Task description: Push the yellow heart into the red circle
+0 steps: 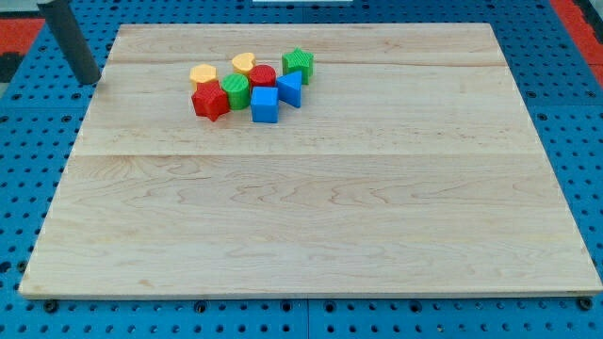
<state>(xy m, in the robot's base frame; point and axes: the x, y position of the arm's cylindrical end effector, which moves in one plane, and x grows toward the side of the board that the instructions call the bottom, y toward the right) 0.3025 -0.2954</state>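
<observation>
Pale wood planks form the board (pixel 311 217) on which 8 small blocks sit bunched near the view's top, left of centre, over a blue pegboard surface (pixel 575 122). My tip (pixel 89 81), the lower end of a straight dark rod, stands off the board's top-left corner, over the blue pegboard and well apart from every block; I carry no jaws to spread or press together, only this bare rod, touching nothing among the blocks.

At the top of the cluster lies the yellow heart (pixel 245 63), just beside the red circle (pixel 263 76), which sits immediately below and to its right; whether the 2 actually touch cannot be told. A second yellow block (pixel 203 74), roughly hexagonal, lies to the heart's left. Below it is a red star-like block (pixel 210 101), with a green block (pixel 235 90) tucked between it and the red circle. A green star-like block (pixel 298 64) marks the cluster's right edge. 2 blue pieces close the group at the bottom right: a blue cube (pixel 265 104) and a blue angular block (pixel 289 88) just above and right of it.
</observation>
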